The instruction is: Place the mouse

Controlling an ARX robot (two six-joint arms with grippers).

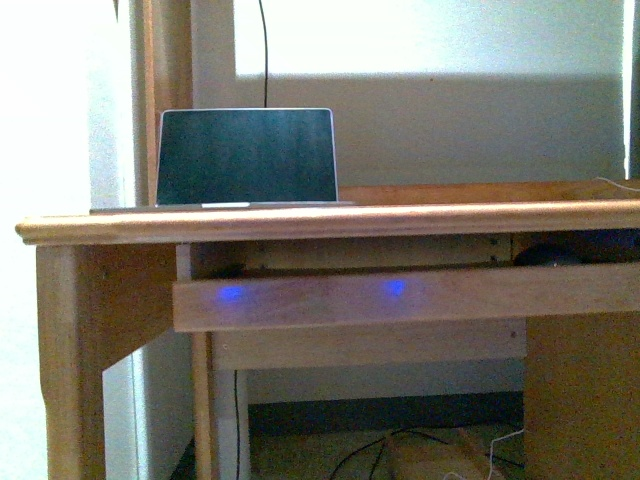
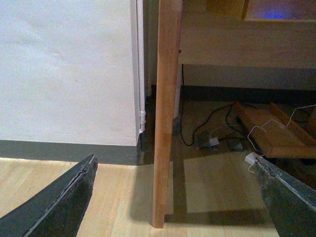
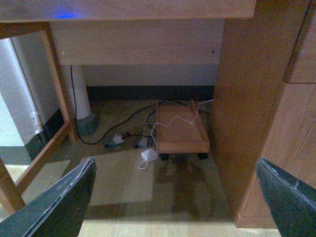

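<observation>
The mouse [image 1: 548,256] was seen at 3 o'clock in the front view, on the pull-out shelf [image 1: 400,297] beneath the tabletop [image 1: 330,222]. The left hand [image 2: 174,159] and right hand [image 3: 175,162] were spread and empty (both low, near the floor [image 2: 49,187]); the right was judged best raised to shelf level first.

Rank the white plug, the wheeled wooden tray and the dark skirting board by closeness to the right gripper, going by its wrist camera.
1. White plug, lying just ahead of the right gripper.
2. Wheeled wooden tray, right behind the plug.
3. Dark skirting board, farthest back.
</observation>
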